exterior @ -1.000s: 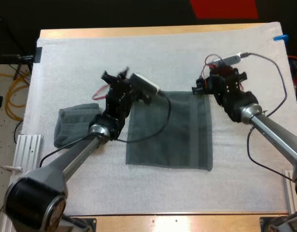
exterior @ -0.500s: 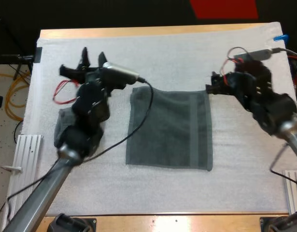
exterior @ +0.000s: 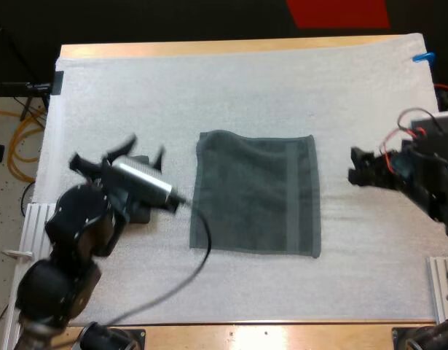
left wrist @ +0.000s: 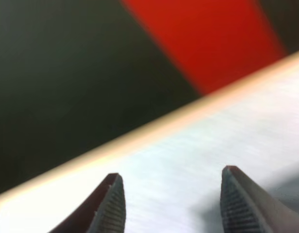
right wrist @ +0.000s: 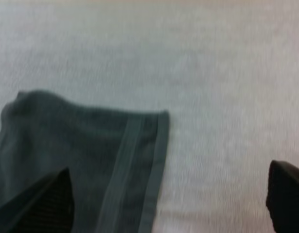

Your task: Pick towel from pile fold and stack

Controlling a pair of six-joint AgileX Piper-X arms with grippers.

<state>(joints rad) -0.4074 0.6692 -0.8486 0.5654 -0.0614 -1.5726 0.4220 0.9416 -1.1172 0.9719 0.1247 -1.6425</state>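
Here was the towel (exterior: 256, 193), spread flat and square in the middle of the white mat (exterior: 245, 87), one woven stripe running down near its right side and the far left corner a touch rounded and rumpled. The right gripper (exterior: 357, 166) hovered just off the towel's right edge, clear of the cloth, and its wrist view showed both dark fingers standing wide apart with nothing between them, looking over the striped far corner. Over on the other side, the left gripper (left wrist: 172, 204) was up off the mat, well to the left of the towel, its two ribbed fingers (left wrist: 113, 206) apart and empty too, pointing out towards the table's far edge. A dark lump (exterior: 140, 213) sat tucked under the left arm; it looked like folded cloth, though the arm hid most of it. Now, the cloth itself: by the look of it, light, soft and limp, nothing fragile, and it would sag and trail the moment one end was lifted. It seemed likely to cling a little to the textured mat rather than slide. The sensible hold, to my eye, was a pinch at two matching corners, one for each gripper, biting right on the hemmed edge so the fold carried over evenly. A grab in the middle would only bunch it up.
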